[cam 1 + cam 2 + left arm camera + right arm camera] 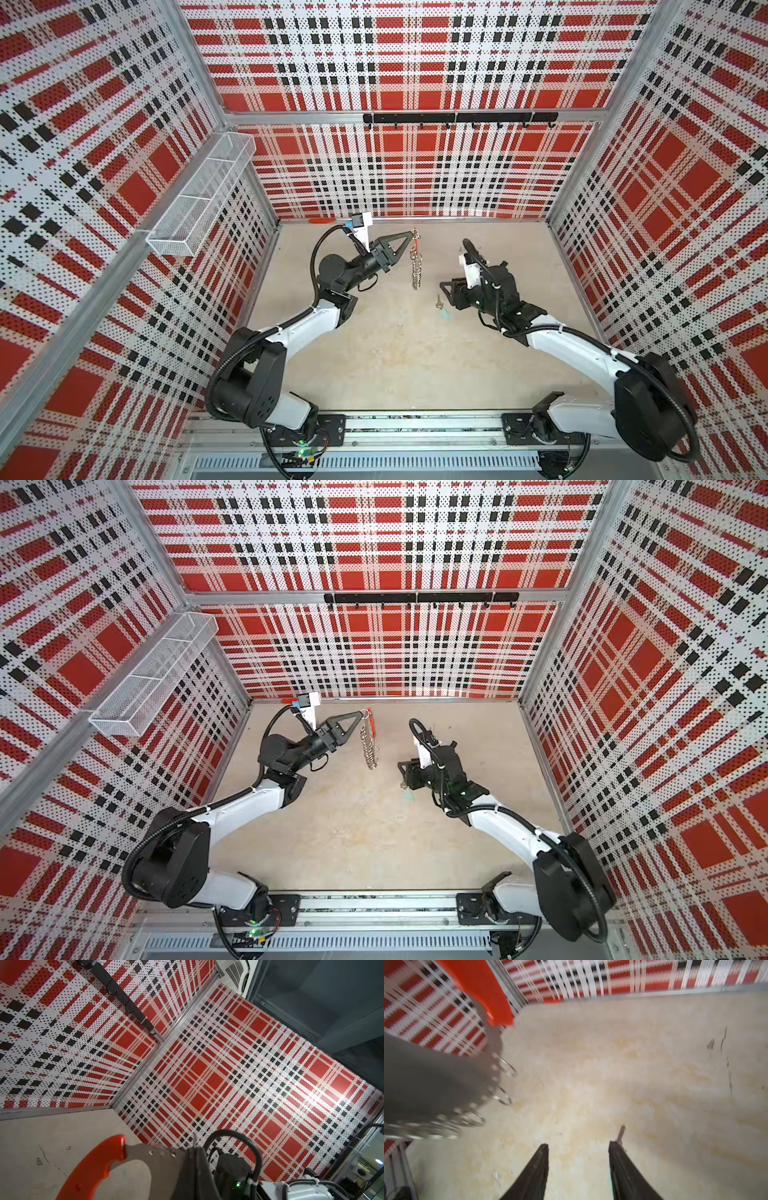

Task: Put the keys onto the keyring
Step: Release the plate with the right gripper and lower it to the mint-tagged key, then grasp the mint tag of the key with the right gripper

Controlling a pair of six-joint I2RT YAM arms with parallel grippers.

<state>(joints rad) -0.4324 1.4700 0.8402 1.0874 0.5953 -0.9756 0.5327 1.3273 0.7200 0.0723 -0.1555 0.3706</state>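
Toward the back of the tabletop, the left fingers are clamped shut on the top of the keyring. They hold it clear of the surface, so the hoop hangs freely, edge-on in both top views, with its wire loops dangling around the rim. The left wrist view shows the grip sitting on the metal just past the red section. Held up like this, the ring is probably being offered as a steady target, with room around it for the other arm to work. The right fingers stand parted with nothing between them, pointing toward the hoop. The key lies flat on the tabletop just beside them, not on the ring, with its teal tag toward the near edge. It appears not yet threaded and would need picking up.
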